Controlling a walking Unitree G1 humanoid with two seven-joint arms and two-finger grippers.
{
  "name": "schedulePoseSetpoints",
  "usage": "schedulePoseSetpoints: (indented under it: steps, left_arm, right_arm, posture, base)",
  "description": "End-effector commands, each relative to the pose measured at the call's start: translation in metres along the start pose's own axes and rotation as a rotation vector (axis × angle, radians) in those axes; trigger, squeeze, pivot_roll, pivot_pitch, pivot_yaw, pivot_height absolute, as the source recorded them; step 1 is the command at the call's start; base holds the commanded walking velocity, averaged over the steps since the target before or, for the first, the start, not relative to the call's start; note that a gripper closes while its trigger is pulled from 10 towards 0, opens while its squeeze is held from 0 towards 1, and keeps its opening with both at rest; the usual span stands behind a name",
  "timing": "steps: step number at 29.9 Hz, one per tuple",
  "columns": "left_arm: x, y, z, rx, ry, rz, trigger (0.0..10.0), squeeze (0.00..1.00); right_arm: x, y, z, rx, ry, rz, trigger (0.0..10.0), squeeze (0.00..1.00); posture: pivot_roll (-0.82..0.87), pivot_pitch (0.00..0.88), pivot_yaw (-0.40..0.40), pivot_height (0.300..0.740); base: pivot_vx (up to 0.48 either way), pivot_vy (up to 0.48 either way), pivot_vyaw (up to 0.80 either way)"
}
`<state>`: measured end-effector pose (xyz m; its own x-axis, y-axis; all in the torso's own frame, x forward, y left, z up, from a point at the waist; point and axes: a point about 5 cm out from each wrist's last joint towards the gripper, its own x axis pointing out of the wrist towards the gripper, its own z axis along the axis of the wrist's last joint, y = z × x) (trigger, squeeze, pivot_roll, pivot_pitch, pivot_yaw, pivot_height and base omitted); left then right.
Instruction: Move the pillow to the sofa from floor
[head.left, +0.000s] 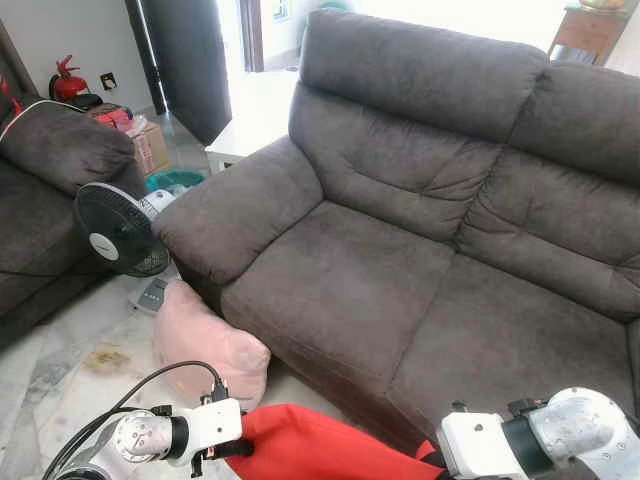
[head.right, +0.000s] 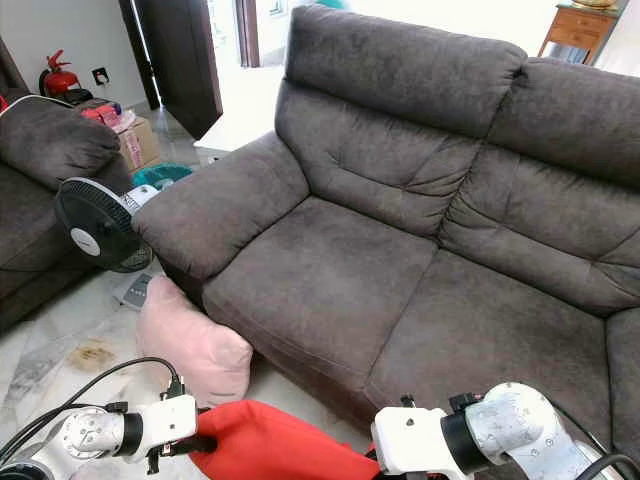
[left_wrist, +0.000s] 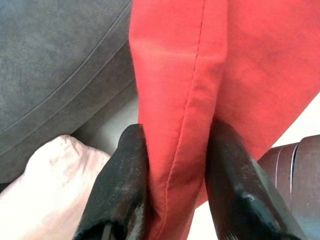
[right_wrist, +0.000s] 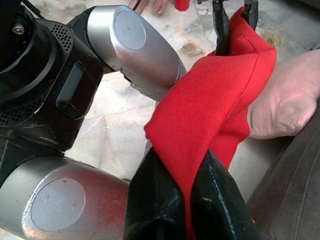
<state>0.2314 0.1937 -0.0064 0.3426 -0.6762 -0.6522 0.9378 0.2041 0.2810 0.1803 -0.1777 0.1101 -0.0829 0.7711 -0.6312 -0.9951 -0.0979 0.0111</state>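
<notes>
A red pillow (head.left: 310, 445) hangs low in front of the dark grey sofa (head.left: 400, 270), held off the floor between my two arms. My left gripper (left_wrist: 177, 132) is shut on one seamed corner of it, the black fingers (left_wrist: 125, 175) pinching the fabric. At the opposite end my right gripper (right_wrist: 184, 160) is shut on another fold of the red pillow (right_wrist: 210, 110). A pink pillow (head.left: 205, 345) lies on the tiled floor against the sofa's front corner, just beyond my left gripper. The sofa's seat cushions are bare.
A black standing fan (head.left: 118, 228) leans on the floor beside the sofa's armrest. A second dark sofa (head.left: 40, 200) stands at the left. Behind it are a cardboard box (head.left: 150, 148) and a red fire extinguisher (head.left: 67, 82). A white low table (head.left: 240, 140) sits behind the armrest.
</notes>
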Motion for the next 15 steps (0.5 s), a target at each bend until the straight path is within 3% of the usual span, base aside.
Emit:
schedulePoseSetpoints:
  steps: [1, 6, 15]
  left_arm:
    - [0.0, 0.004, 0.002, -0.005, -0.018, 0.009, 0.0, 0.0]
    - [0.0, 0.006, 0.004, -0.051, -0.046, 0.031, 0.0, 0.0]
    - [0.003, 0.013, 0.014, -0.153, -0.152, 0.125, 0.0, 0.0]
  right_arm:
    - [-0.003, -0.003, 0.014, -0.062, -0.061, -0.01, 10.0, 0.0]
    - [0.0, -0.005, 0.011, -0.051, -0.065, -0.028, 10.0, 0.0]
    - [0.008, -0.021, -0.01, -0.027, -0.027, -0.187, 10.0, 0.0]
  posture:
    - [0.05, 0.0, -0.067, 0.74]
    - [0.05, 0.001, -0.064, 0.74]
    - [0.06, 0.009, -0.064, 0.74]
  base:
    - [0.0, 0.0, 0.0]
    - [0.0, 0.0, 0.0]
    - [0.0, 0.0, 0.0]
